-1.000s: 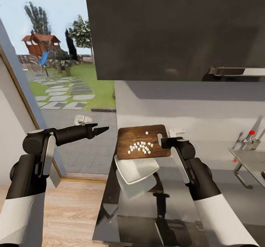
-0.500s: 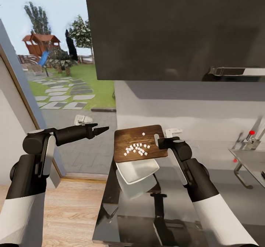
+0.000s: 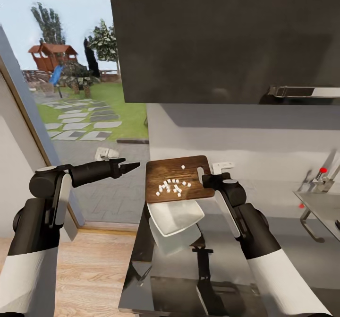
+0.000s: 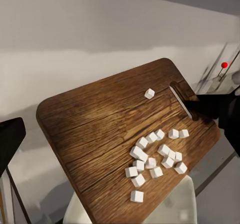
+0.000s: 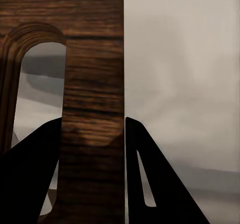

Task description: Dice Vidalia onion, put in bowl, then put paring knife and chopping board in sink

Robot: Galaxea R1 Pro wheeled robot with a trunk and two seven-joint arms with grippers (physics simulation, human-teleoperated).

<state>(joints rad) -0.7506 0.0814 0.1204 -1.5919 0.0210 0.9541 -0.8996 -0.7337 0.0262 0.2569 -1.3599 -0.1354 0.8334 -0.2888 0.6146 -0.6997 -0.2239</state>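
Since a second ago the chopping board [image 3: 177, 180] has shifted left and lifted a bit, now hanging over the far edge of the white bowl [image 3: 174, 217]; dice [image 3: 171, 187] have slid toward its near-left side. Right hand [image 3: 211, 180] clamps the board's handle end, next to the slot. Right wrist view shows what the head view can't: the two dark fingers [image 5: 150, 184] pinch the wood strip beside the slot handle [image 5: 35, 84], one finger through the slot side, one on the outer edge. Left wrist view gives the board's top [image 4: 100, 134] tilted, with a cluster of white onion cubes [image 4: 155, 156] near its lower side, one stray cube [image 4: 149, 93] by the slot, and the bowl's rim [image 4: 187, 204] just under the low edge. Left hand [image 3: 128, 167] is held off the counter's left end, well apart from the board, fingers spread open, holding nothing. Bowl sits on the steel counter [image 3: 226, 269]. Sink [image 3: 321, 203] and faucet with red knob [image 3: 323, 170] are at far right in the head view. Dark wall cabinet [image 3: 222, 38] is above.
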